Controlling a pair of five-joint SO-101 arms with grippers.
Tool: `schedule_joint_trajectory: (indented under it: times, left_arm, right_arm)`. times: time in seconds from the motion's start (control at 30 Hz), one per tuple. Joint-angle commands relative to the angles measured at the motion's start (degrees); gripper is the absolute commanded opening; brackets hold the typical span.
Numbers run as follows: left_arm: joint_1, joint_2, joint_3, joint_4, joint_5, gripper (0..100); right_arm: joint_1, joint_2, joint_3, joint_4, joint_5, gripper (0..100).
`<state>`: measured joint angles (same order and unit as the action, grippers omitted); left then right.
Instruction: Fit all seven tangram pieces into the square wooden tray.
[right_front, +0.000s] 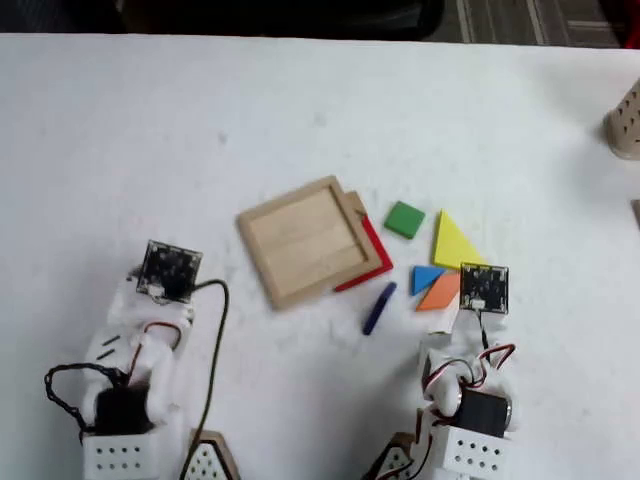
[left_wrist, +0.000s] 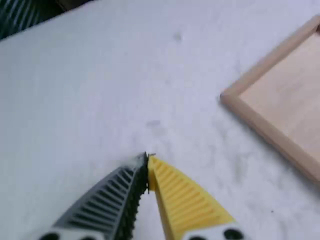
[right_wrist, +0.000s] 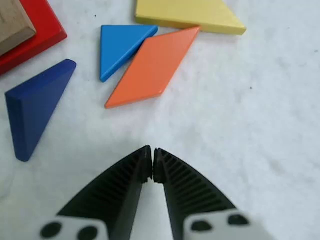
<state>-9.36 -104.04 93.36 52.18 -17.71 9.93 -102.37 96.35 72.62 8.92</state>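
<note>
The square wooden tray (right_front: 300, 240) lies mid-table, nothing inside it; its corner (left_wrist: 280, 105) appears in the left wrist view. A red piece (right_front: 368, 258) is tucked under its right edge. Right of it lie a green square (right_front: 404, 219), a yellow triangle (right_front: 455, 242), a light blue triangle (right_wrist: 120, 47), an orange parallelogram (right_wrist: 152, 66) and a dark blue triangle (right_wrist: 35, 107). My left gripper (left_wrist: 147, 172) is shut over bare table, left of the tray. My right gripper (right_wrist: 152, 167) is shut, just short of the orange parallelogram.
A tan piece (right_front: 352, 205) pokes out at the tray's right corner above the red one. A pale peg-like object (right_front: 625, 122) stands at the table's right edge. The white table (right_front: 150, 130) stretches far beyond the pieces.
</note>
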Motion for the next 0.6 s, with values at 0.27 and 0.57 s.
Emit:
schedule_joint_trajectory:
  times: [0.27,0.57]
  left_arm:
    - [4.9,17.3,-28.0,4.9,18.3,2]
    - [11.0,58.7,-48.0,4.7,30.9,4]
  right_arm:
    - [0.0,-0.7,0.4,0.2,-0.1,2.1]
    - [0.0,-0.7,0.4,0.2,0.0,2.1]
